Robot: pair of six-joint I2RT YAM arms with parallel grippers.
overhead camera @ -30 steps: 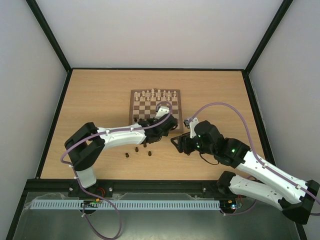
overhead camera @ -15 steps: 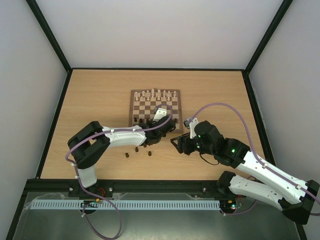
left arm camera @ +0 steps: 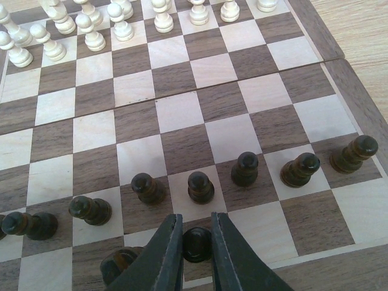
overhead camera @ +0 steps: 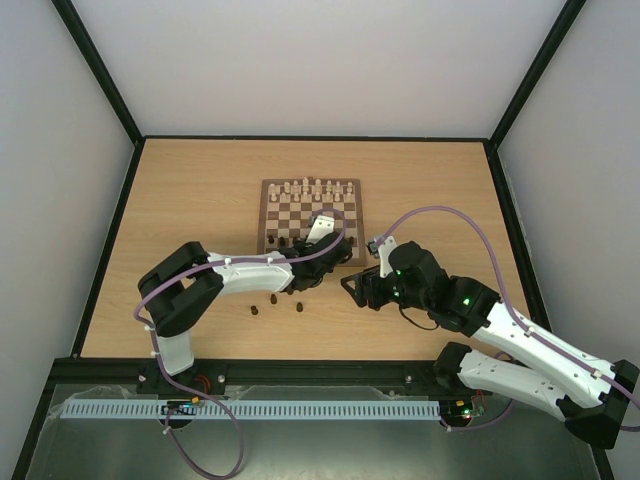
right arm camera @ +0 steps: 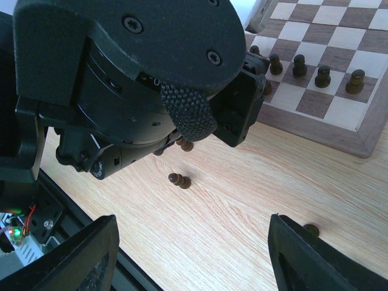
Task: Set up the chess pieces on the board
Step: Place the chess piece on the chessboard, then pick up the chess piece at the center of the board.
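Note:
The board (overhead camera: 264, 215) lies mid-table. In the left wrist view its border (left arm camera: 315, 30) frames a row of several dark brown pawns (left arm camera: 200, 187) on the second near rank. My left gripper (left arm camera: 197, 239) (overhead camera: 310, 255) is shut on a dark chess piece (left arm camera: 197, 244) that stands on a near-rank square. Another dark piece (left arm camera: 118, 264) stands just left of the fingers. My right gripper (right arm camera: 194, 254) (overhead camera: 355, 290) is wide open and empty, above bare table near the board's near right corner.
Cream-white chessmen (overhead camera: 312, 188) (left arm camera: 91, 30) fill the board's far ranks. Loose dark pieces lie on the table before the board (overhead camera: 253, 311) (overhead camera: 299, 307). One stands upright and another sits by the right finger (right arm camera: 311, 229). The left arm's wrist looms close in the right wrist view.
My left arm has reached a little further onto the board's near rank, its elbow shifting right. The right arm has not moved.

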